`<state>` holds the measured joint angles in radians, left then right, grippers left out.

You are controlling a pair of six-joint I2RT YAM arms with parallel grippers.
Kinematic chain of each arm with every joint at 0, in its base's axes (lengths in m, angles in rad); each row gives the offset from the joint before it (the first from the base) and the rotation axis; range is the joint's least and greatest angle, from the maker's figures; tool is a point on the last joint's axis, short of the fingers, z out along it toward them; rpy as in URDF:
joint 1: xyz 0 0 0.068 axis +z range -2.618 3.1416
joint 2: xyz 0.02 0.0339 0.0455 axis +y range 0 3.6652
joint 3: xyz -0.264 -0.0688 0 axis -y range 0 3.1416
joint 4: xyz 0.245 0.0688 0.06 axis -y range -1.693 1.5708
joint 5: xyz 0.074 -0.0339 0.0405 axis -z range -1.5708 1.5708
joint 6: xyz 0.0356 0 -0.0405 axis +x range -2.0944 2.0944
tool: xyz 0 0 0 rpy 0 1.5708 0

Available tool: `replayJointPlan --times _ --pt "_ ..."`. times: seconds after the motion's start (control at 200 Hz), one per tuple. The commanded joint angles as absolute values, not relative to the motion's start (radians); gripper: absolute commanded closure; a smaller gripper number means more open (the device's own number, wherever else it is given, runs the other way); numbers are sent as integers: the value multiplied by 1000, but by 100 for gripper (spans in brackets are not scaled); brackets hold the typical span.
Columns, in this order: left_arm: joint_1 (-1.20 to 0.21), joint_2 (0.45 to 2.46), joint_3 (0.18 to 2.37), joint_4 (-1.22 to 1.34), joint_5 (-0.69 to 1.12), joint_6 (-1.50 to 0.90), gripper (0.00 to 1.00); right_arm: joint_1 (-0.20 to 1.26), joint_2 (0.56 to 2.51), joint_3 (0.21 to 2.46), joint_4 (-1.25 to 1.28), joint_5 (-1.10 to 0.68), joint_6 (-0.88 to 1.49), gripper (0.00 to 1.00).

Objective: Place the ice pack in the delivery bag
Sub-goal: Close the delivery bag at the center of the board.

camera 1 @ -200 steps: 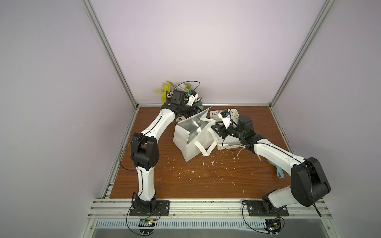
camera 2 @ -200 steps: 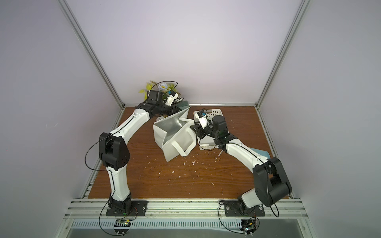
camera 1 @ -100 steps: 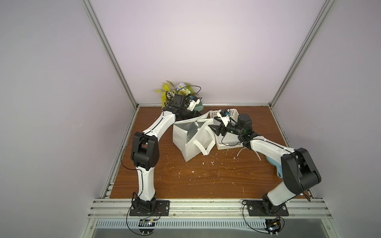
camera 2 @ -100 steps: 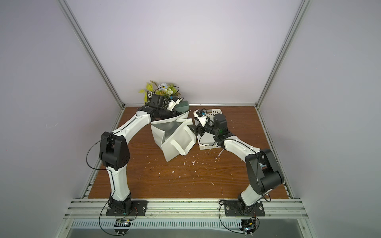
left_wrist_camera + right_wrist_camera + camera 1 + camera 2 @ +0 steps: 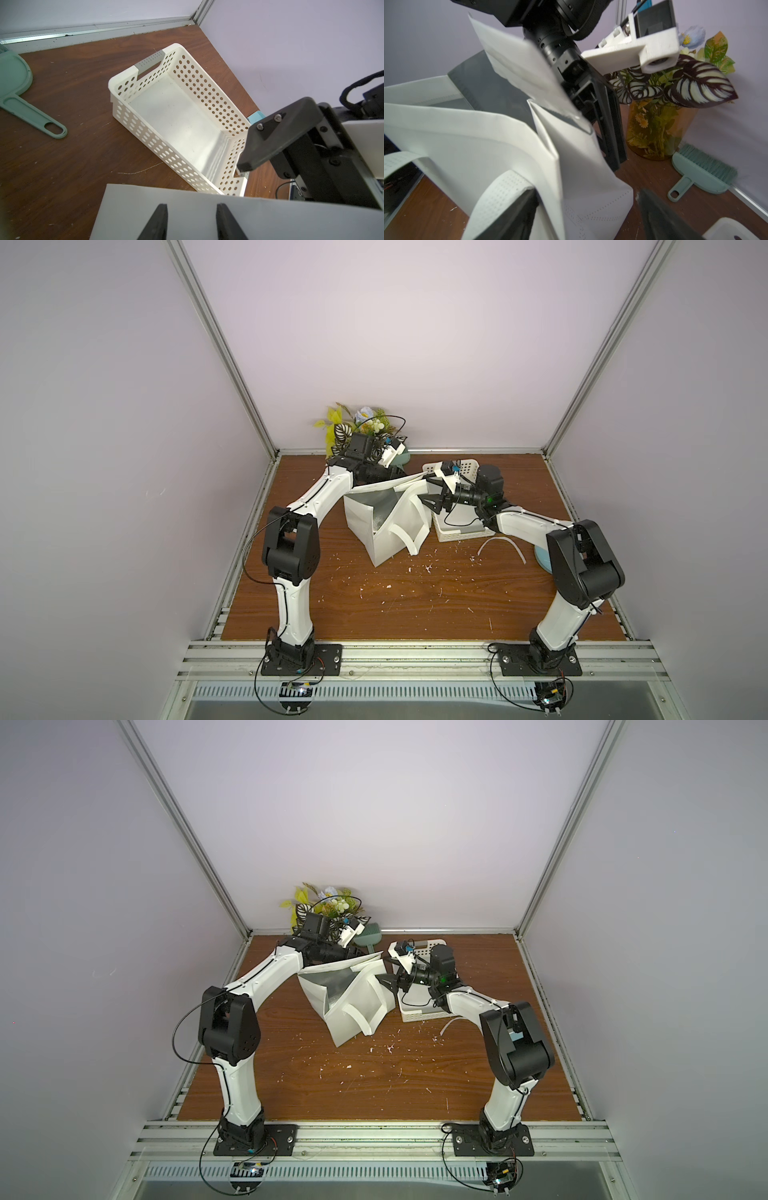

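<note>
Ice pack: unseen, likely limp, slick; take its edge; your right gripper (image 5: 428,504) gapes empty, left gripper (image 5: 191,209) sits part open against delivery bag (image 5: 386,549).

one delivery bag (image 5: 388,549), one basket (image 5: 207,97), one brush (image 5: 702,176), one plant (image 5: 695,83).

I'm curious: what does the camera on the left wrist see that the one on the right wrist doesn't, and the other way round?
Only the left wrist: the empty inside of the white perforated plastic basket. Only the right wrist: the leafy plant in an amber vase and the silver-grey lining of the white soft delivery bag. Both: the left gripper against that bag, the mint-green plastic brush and the brown wooden tabletop.
</note>
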<state>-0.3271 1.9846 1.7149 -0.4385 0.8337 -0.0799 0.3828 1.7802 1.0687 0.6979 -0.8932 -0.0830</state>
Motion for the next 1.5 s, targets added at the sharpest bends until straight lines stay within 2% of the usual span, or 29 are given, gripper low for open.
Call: replayJointPlan --times 0.0,0.47,0.731,1.046,1.121,1.496 --pt "-336 1947 1704 -451 862 -87 60 384 1804 1137 792 -980 -48 18" --pt "-336 1945 1710 -450 801 -104 60 389 1919 1232 951 -1151 125 32" --pt "-297 1929 1722 -453 731 -129 62 414 1935 1222 1031 -1175 191 32" --pt "-257 1854 1602 -465 703 -115 62 428 1963 1236 1043 -1187 197 33" --pt "-256 1846 1579 -472 713 -106 74 431 1972 1242 1034 -1193 195 33" --pt "-292 1861 1555 -482 780 -110 80 433 1977 1241 978 -1177 134 28"
